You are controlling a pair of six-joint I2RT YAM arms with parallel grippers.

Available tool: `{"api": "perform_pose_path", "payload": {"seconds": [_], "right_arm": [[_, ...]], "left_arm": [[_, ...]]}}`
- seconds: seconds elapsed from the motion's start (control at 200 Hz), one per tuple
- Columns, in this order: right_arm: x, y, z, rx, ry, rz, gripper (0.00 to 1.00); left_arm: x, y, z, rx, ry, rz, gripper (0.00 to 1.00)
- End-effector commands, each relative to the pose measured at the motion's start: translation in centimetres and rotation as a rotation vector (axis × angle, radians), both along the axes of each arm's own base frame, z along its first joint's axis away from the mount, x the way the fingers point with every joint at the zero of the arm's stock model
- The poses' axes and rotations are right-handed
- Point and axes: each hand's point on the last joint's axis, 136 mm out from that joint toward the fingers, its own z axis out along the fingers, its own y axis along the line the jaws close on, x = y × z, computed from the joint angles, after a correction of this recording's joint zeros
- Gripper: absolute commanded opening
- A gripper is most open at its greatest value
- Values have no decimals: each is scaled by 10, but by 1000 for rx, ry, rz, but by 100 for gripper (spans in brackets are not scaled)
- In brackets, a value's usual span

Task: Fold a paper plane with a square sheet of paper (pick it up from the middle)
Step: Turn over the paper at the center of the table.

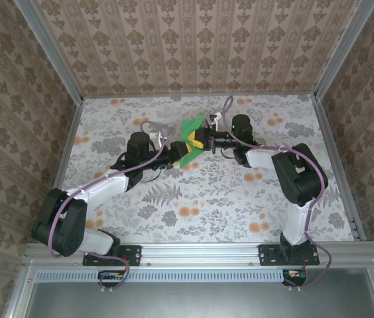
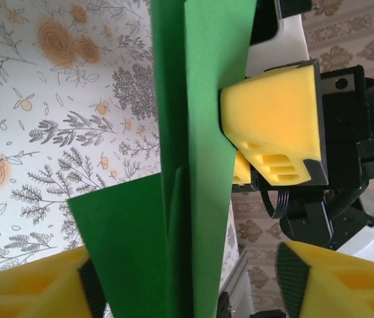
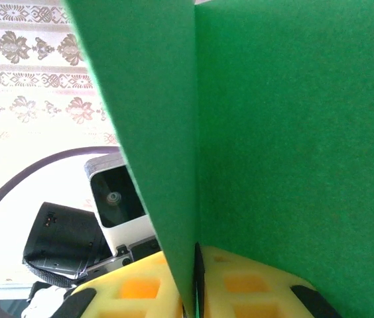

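Note:
The bright green sheet of paper (image 1: 191,126), folded into upright layers, hangs above the middle of the table between both grippers. My right gripper (image 1: 204,140) is shut on it; in the right wrist view its yellow fingers (image 3: 140,291) pinch the folded edge of the paper (image 3: 280,132). My left gripper (image 1: 182,150) faces it from the left. In the left wrist view the paper (image 2: 200,132) stands between the left fingers (image 2: 333,278), which are apart, with a gap on the right side and a flap against the left one. The right gripper's yellow finger (image 2: 273,119) presses the sheet's right face.
The floral tablecloth (image 1: 207,192) lies below the arms. Metal rails (image 1: 333,152) and patterned walls enclose the table on three sides. The left arm's cable (image 1: 154,126) loops near the paper.

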Motion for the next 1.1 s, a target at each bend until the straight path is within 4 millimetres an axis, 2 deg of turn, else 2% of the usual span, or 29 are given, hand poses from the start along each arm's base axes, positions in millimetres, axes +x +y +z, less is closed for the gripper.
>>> {"api": "perform_pose_path", "payload": {"seconds": [0.0,0.225,0.32,0.425,0.5,0.56,0.73,0.81,0.96,1.045,1.095], "right_arm": [[-3,4,6,21,-25,41,17],[-2,1,-4,3,6,38,21],[0,-5,-15,-39,40,15,24],[2,-19,-32,-130,66,-32,35],[3,-36,-47,-232,91,-83,41],[3,-53,-56,-328,91,-122,41],[-3,-82,-74,-540,81,-171,43],[-5,-89,-79,-591,81,-188,45],[-8,-100,-88,-661,96,-215,45],[-8,-103,-92,-685,97,-226,45],[-8,-105,-93,-698,95,-234,45]], "left_arm": [[10,-1,15,-29,-48,10,57],[6,3,10,2,-64,3,25],[9,10,1,67,-62,34,17],[8,18,-7,154,-61,39,12],[6,31,-19,279,-50,49,10],[5,45,-29,411,-59,56,10],[12,104,-57,855,-40,122,8],[15,125,-60,1021,-42,147,8],[23,155,-53,1339,-72,193,8],[27,164,-52,1530,-75,204,9],[28,162,-53,1613,-76,199,10]]}}
